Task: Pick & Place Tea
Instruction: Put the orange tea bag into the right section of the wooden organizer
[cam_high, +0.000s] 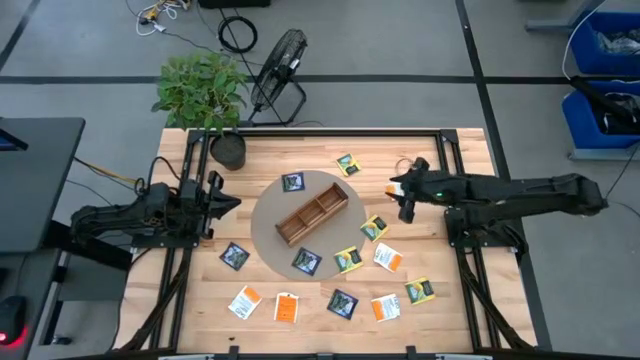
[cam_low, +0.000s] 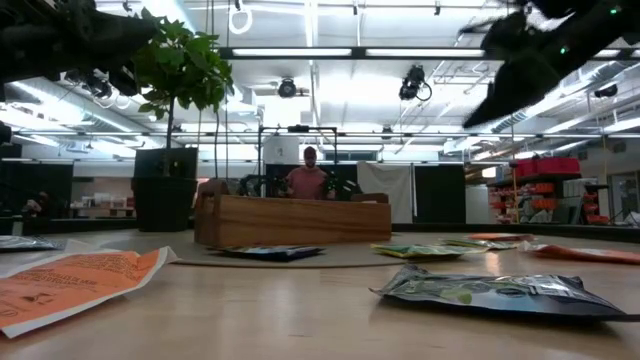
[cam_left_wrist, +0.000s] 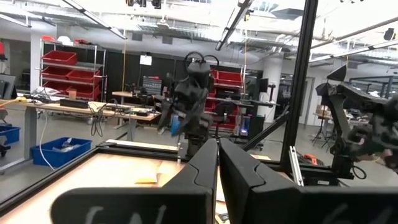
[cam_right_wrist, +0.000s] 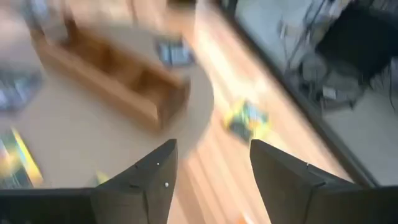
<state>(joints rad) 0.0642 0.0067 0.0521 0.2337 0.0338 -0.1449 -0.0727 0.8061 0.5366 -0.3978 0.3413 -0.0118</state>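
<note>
- The right gripper (cam_high: 400, 197) hangs above the table's right half, just off the right end of the wooden tray (cam_high: 312, 215). In the right wrist view its two dark fingers (cam_right_wrist: 149, 180) stand spread apart with nothing between them: the claw is released.
- The left gripper (cam_high: 228, 203) waits over the table's left edge, its tip aimed toward the tray. In the left wrist view its fingers (cam_left_wrist: 205, 171) are pressed together, clenched on nothing.
- The wooden tray lies slanted on a round grey mat (cam_high: 268, 232) at the middle of the table; I cannot tell whether its compartments hold anything.
- The tea packets are spread over the tabletop around the tray.
- A dark navy packet (cam_high: 292, 182) lies at the mat's far side, and another (cam_high: 306, 261) at its near side.
- A yellow-green packet (cam_high: 347, 164) lies toward the table's far edge.
- Orange-and-white packets (cam_high: 286, 306) lie along the near edge, among further navy and yellow-green ones.
- A potted plant (cam_high: 205, 95) stands at the table's far left corner.
- A person (cam_low: 307, 176) shows in the room beyond the table in the low view.
</note>
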